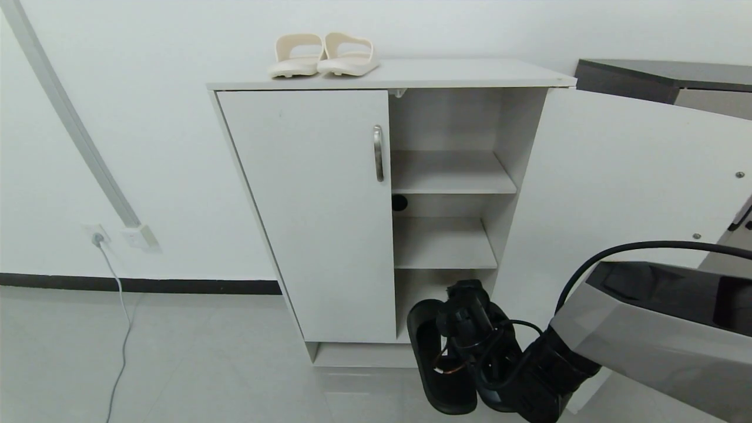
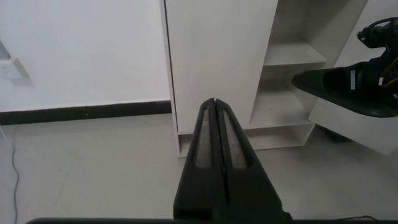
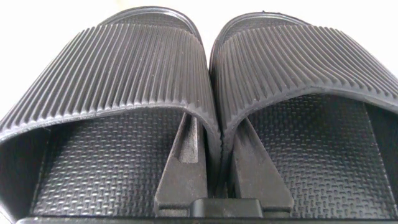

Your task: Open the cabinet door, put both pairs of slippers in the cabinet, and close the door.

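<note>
1. Holding the pair of black slippers (image 1: pixel 437 364) off the floor, low down and just in front of the open right half of the cabinet (image 1: pixel 470 73). Toe ends seemingly pointing toward the bottom compartment (image 1: pixel 414 288). Not possible to tell whether the tips are crossing the threshold yet.
2. Pinching the two ribbed straps together at their inner edges with the right gripper (image 3: pixel 217 180), one finger tucked under each strap and clamping the pair as a single bundle.
3. Leaving the beige slippers (image 1: pixel 323 56) side by side on the cabinet top, toward its left end, well apart from both arms.
4. Noting the right door (image 1: pixel 617 176) swung wide open close beside the right arm. Noting the left door (image 1: pixel 311 217) shut, with its metal handle (image 1: pixel 378 153) at the inner edge. Also noting an upper shelf (image 1: pixel 449 173) and a middle shelf (image 1: pixel 440 244) above the bottom compartment.
5. Hanging the left gripper (image 2: pixel 214 118) out in front of the left door above the floor tiles (image 1: pixel 176 364), fingers pressed flat together on nothing.
6. Judging the step in hand: door opening done, stowing of the first pair under way, with the beige pair and the door closing to come.
7. Judging the next move:
   - easing the bundle forward and under the middle shelf's front edge
   - lowering it until the soles are resting
   - spreading the fingers and backing straight out to avoid snagging the straps
8. Noting a wall socket (image 1: pixel 97 238) and a trailing cable (image 1: pixel 120 329) off to the left, away from the work.
</note>
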